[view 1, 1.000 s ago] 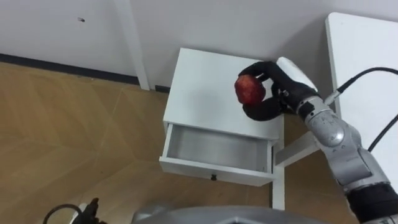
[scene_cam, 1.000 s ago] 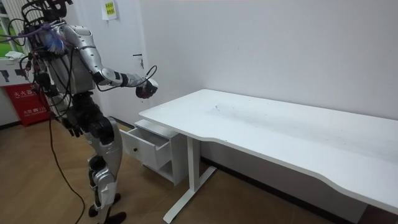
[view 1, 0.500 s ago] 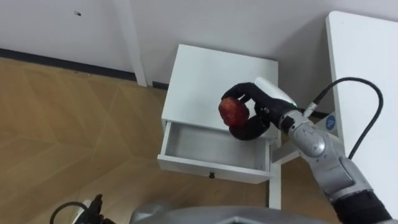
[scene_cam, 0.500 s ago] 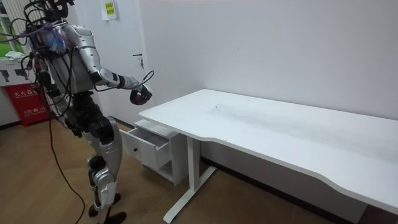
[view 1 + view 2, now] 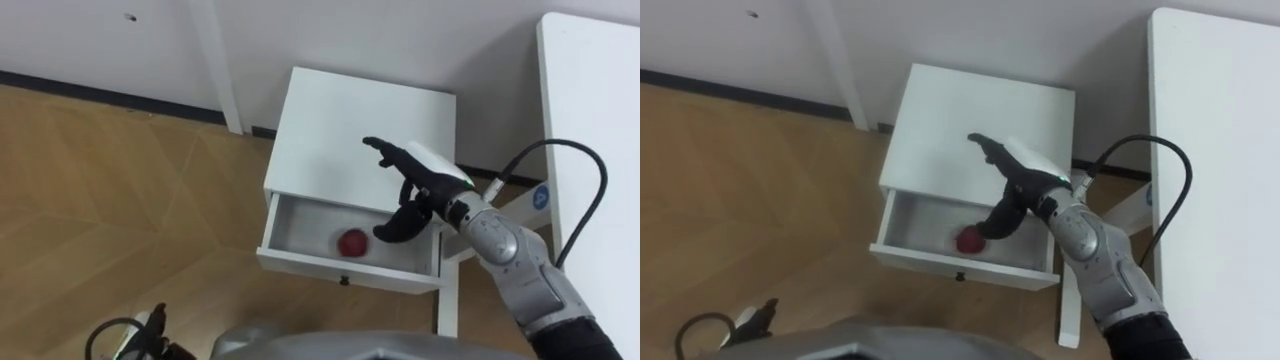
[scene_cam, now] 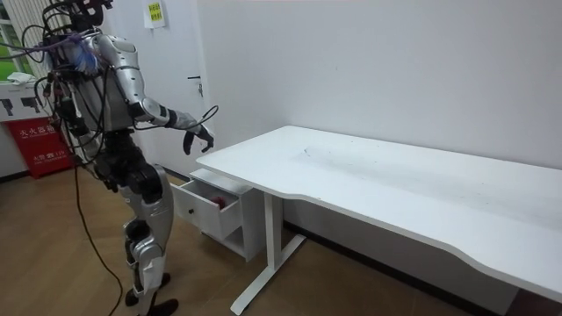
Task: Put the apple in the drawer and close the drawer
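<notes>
A red apple lies inside the open drawer of a small white cabinet. My right hand hovers above the drawer's right part, fingers spread and open, holding nothing. The drawer stands pulled out toward me, with a small dark knob on its front.
A white desk stands to the right of the cabinet, its leg close to the drawer's right side. Wooden floor stretches to the left. I stand in front of the cabinet, by the wall.
My right hand moved down over the drawer, opened and let go of the apple, which now lies in the drawer.
</notes>
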Controlling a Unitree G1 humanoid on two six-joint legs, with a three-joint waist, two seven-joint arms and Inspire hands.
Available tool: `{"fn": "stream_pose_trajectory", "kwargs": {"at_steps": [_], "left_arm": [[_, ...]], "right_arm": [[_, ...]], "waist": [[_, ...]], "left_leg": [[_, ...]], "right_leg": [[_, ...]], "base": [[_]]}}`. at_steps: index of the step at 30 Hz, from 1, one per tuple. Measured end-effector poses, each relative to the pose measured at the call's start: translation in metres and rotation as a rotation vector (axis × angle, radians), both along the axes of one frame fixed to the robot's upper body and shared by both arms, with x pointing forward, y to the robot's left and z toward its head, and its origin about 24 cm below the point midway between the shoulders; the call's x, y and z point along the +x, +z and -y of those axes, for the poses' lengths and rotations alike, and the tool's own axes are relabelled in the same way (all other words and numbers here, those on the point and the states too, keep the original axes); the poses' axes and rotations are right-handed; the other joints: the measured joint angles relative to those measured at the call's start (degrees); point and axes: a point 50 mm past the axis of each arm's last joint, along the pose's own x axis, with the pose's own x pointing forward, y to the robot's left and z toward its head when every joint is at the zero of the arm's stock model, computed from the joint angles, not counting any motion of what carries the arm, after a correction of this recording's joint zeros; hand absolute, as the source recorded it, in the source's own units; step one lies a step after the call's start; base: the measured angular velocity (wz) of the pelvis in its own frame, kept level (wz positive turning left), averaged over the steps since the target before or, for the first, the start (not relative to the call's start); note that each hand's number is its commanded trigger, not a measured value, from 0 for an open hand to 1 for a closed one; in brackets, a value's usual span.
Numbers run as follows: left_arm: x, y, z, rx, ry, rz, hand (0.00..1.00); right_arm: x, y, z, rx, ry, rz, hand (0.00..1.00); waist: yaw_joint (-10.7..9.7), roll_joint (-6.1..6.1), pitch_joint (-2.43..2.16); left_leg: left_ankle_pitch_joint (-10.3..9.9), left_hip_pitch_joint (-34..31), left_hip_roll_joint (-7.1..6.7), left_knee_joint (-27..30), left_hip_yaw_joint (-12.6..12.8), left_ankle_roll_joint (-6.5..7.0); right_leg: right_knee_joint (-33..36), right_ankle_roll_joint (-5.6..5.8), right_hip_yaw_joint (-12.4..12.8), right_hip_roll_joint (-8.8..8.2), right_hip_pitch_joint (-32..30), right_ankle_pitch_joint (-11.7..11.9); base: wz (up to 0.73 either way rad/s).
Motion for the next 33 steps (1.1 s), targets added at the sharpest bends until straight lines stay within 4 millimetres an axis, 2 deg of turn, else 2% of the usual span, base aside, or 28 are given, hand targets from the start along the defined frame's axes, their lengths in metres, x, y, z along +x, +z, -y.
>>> {"fn": "stream_pose_trajectory", "kwargs": {"at_steps": [10,12,15,18,23,25,26,27,29,30,31,32,33], "left_arm": [[0.002,0.001,-0.001,0.015,0.010,0.014,0.00],[0.002,0.001,-0.002,0.016,0.014,0.013,0.00],[-0.002,0.000,-0.002,0.014,0.023,0.006,0.00],[-0.009,-0.001,-0.001,0.008,0.028,-0.011,0.00],[-0.025,-0.003,0.003,-0.002,0.074,-0.047,0.00],[-0.028,-0.004,0.002,0.005,0.083,-0.059,0.00],[-0.028,-0.004,0.002,0.005,0.086,-0.062,0.00],[-0.028,-0.004,0.003,0.004,0.088,-0.063,0.00],[-0.028,-0.006,0.005,-0.009,0.102,-0.070,0.00],[-0.029,-0.007,0.006,-0.016,0.104,-0.084,0.00],[-0.028,-0.007,0.006,-0.017,0.108,-0.084,0.00],[-0.027,-0.007,0.004,-0.016,0.115,-0.081,0.00],[-0.023,-0.006,0.000,-0.010,0.125,-0.074,0.00]], "right_arm": [[-0.006,-0.011,0.006,-0.012,-0.025,-0.051,0.00],[-0.007,-0.012,0.008,-0.014,-0.039,-0.055,0.00],[-0.010,-0.021,0.016,-0.029,-0.087,-0.071,0.00],[-0.021,-0.040,0.026,-0.059,-0.141,-0.126,0.00],[-0.068,-0.083,0.060,-0.181,-0.302,-0.297,0.00],[-0.101,-0.101,0.081,-0.253,-0.404,-0.400,0.00],[-0.118,-0.108,0.090,-0.300,-0.446,-0.453,0.00],[-0.125,-0.110,0.094,-0.319,-0.467,-0.480,0.00],[-0.140,-0.114,0.105,-0.361,-0.533,-0.546,0.00],[-0.147,-0.115,0.110,-0.381,-0.564,-0.569,0.00],[-0.155,-0.116,0.113,-0.388,-0.598,-0.592,0.00],[-0.158,-0.117,0.113,-0.385,-0.615,-0.604,0.00],[-0.165,-0.118,0.114,-0.378,-0.649,-0.623,0.00]], "waist": [[-0.1,-0.01,0.06],[-0.2,0.19,0.20],[-0.6,0.19,0.19],[-1.6,0.31,0.13],[-1.6,1.04,-0.31],[-2.0,1.43,-0.23],[-2.2,1.49,-0.44],[-2.2,1.59,-0.49],[-3.8,2.28,-0.53],[-4.9,2.76,-0.54],[-6.2,3.10,-0.58],[-6.5,3.24,-0.70],[-6.8,3.79,-0.83]], "left_leg": [[0.0,-0.2,-0.03,0.2,0.6,0.01],[0.0,-0.2,-0.06,0.2,0.5,0.02],[0.0,-0.2,-0.24,0.2,0.2,0.07],[-0.1,-0.1,-0.31,0.4,0.3,0.24],[-0.3,0.9,-0.45,0.0,1.0,0.78],[-0.4,1.6,-0.81,0.2,0.8,1.08],[-0.7,1.5,-0.87,0.3,1.3,1.50],[-0.8,1.4,-0.86,0.4,2.1,1.59],[-2.0,0.7,-0.86,2.2,3.3,2.07],[-2.7,0.4,-0.74,3.4,4.2,2.50],[-3.0,0.5,-0.81,4.6,4.1,2.97],[-3.2,0.6,-0.98,5.0,4.0,3.29],[-3.4,1.0,-1.46,6.2,3.8,3.74]], "right_leg": [[-0.1,0.00,-0.1,-0.10,0.1,0.0],[0.0,0.00,-0.2,-0.04,0.1,0.0],[-0.1,0.00,-0.1,0.13,0.3,0.0],[0.0,0.01,0.1,-0.02,0.5,0.0],[0.1,0.09,0.1,-0.56,1.1,0.0],[0.1,0.34,-0.2,-0.99,1.9,-0.2],[0.3,0.63,-0.3,-1.12,2.1,-0.4],[0.6,1.00,-0.7,-1.34,2.0,-0.6],[4.3,2.05,-3.0,-2.12,0.9,-2.0],[12.1,2.43,-3.4,-3.17,-2.1,-3.7],[23.5,2.28,-3.1,-4.77,-6.9,-3.5],[29.3,2.14,-2.9,-5.74,-9.5,-2.4],[40.2,2.12,-1.4,-7.54,-15.3,2.3]], "base": [[-0.01],[0.00],[0.06],[0.05],[-0.06],[0.11],[0.11],[0.15],[0.28],[0.36],[0.36],[0.31],[0.19]]}}
